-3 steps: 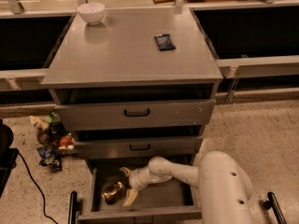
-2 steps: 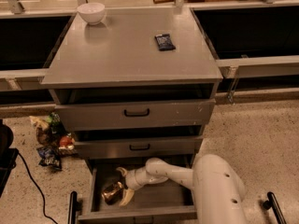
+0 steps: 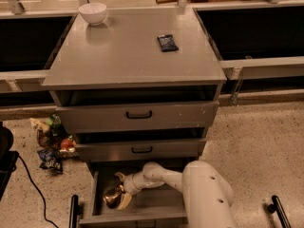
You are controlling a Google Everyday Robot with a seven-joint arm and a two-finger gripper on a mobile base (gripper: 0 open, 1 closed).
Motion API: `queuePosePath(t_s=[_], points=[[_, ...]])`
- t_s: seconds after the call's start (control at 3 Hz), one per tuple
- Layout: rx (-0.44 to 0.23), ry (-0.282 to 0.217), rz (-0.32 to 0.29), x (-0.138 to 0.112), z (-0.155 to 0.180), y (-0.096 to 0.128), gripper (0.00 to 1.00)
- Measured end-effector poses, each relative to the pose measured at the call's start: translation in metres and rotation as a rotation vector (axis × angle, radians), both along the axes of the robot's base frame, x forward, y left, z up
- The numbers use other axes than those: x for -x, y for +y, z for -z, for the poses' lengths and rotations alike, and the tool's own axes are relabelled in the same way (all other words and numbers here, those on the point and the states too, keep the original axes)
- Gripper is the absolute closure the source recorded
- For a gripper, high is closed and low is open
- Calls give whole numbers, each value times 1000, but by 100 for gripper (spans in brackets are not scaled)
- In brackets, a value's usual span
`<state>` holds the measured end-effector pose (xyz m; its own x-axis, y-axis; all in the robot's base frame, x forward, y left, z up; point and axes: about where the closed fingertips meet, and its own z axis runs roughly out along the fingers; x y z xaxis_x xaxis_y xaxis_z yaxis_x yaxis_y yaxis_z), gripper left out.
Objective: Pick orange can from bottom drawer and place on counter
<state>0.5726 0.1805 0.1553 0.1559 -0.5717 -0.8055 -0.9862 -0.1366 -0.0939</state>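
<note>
The bottom drawer is pulled open below the two upper drawers. The orange can, shiny and coppery, lies in its left part. My gripper reaches down into the drawer from the right and is open. Its pale fingers stand on either side of the can's right end, the lower one against the can and the upper one a little apart from it. The can rests on the drawer floor. The counter is the grey top of the cabinet, well above.
A white bowl stands at the counter's back left and a dark blue snack packet at its right. Snack bags and a black cable lie on the floor to the left. My white arm fills the lower right.
My gripper has slid a little left in the drawer, closer around the can. The can has not visibly moved.
</note>
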Motion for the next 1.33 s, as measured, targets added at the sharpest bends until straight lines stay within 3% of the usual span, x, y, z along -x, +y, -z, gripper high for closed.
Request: queuePosePath(t_s=[0.67,1.33], points=[[13,23,5,-5,20,4,42],[8,-31,22,6,-4,-6,88]])
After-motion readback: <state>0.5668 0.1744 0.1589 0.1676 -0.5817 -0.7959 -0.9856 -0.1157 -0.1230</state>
